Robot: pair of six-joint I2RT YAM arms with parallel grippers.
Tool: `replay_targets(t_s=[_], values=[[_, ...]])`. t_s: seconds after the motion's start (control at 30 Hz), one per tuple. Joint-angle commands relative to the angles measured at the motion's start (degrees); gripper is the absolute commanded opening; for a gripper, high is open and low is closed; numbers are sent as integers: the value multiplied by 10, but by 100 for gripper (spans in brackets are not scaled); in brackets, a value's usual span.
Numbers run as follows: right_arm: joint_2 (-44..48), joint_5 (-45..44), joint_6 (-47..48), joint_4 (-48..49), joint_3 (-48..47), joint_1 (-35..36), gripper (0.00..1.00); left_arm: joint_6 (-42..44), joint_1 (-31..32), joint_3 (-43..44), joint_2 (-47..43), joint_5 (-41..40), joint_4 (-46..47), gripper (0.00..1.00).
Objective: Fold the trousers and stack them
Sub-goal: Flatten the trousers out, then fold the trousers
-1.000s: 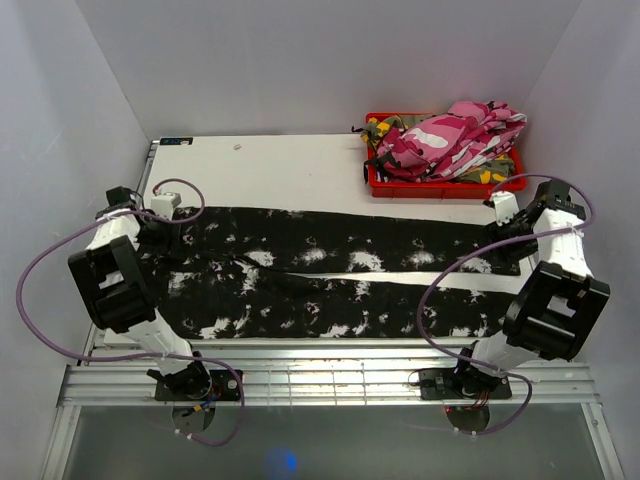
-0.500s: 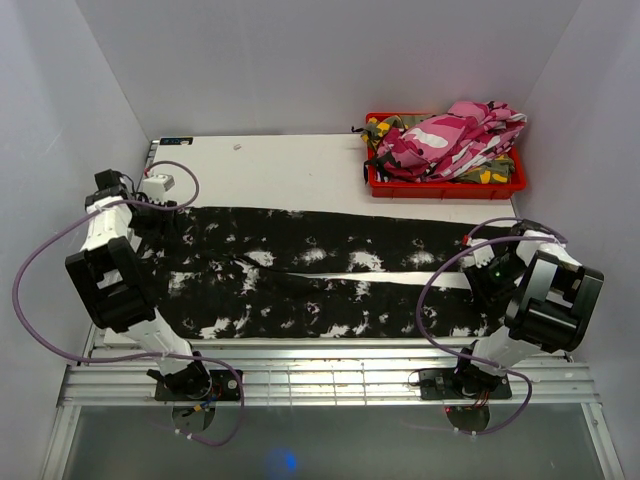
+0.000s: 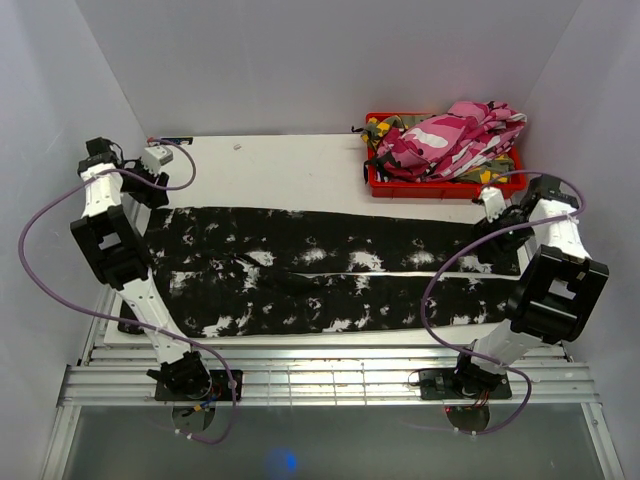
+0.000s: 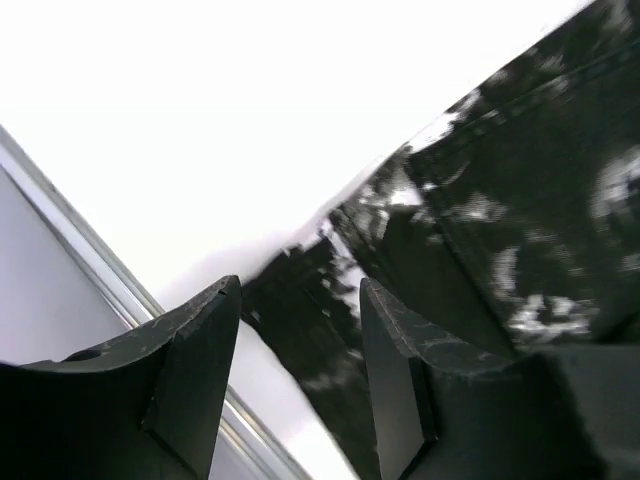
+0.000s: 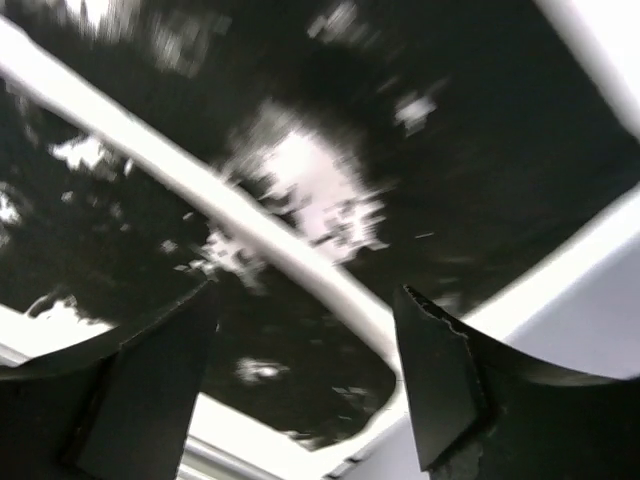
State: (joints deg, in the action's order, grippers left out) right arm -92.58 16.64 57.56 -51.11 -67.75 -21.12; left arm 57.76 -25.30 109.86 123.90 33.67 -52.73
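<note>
The black trousers with white splotches (image 3: 330,270) lie spread flat across the white table (image 3: 280,170), waist to the left and legs to the right. My left gripper (image 3: 153,188) hovers open over the far-left waist corner. In the left wrist view that corner (image 4: 330,290) shows between the left gripper's (image 4: 297,300) parted fingers, ungripped. My right gripper (image 3: 492,228) hangs open over the leg ends. In the right wrist view the right gripper (image 5: 305,310) holds nothing, and a strip of table separates the two legs (image 5: 500,150) below.
A red bin (image 3: 400,190) stands at the far right corner, heaped with pink-white camouflage trousers (image 3: 450,135) and a bit of green-yellow camouflage cloth (image 3: 380,128). Grey walls close in on three sides. Metal rails (image 3: 320,375) run along the near edge.
The left gripper drew back toward the far-left corner. The right gripper dipped to the near leg, then returned over the far leg's end with its jaws wider. The leg ends lie closer together.
</note>
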Motion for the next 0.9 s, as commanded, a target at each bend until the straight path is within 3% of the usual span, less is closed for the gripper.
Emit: replay_targets(t_s=[0.0, 0.23, 0.6, 0.87], values=[[12, 50, 47, -37, -65, 1, 80, 147, -3, 47, 34, 56, -40, 61], [-66, 37, 24, 19, -142, 1, 83, 235, -4, 118, 130, 81, -70, 57], [-177, 82, 44, 111, -204, 6, 81, 340, -2, -26, 110, 29, -89, 29], [-247, 79, 116, 138, -224, 6, 76, 358, -1, -44, 110, 21, -89, 17]])
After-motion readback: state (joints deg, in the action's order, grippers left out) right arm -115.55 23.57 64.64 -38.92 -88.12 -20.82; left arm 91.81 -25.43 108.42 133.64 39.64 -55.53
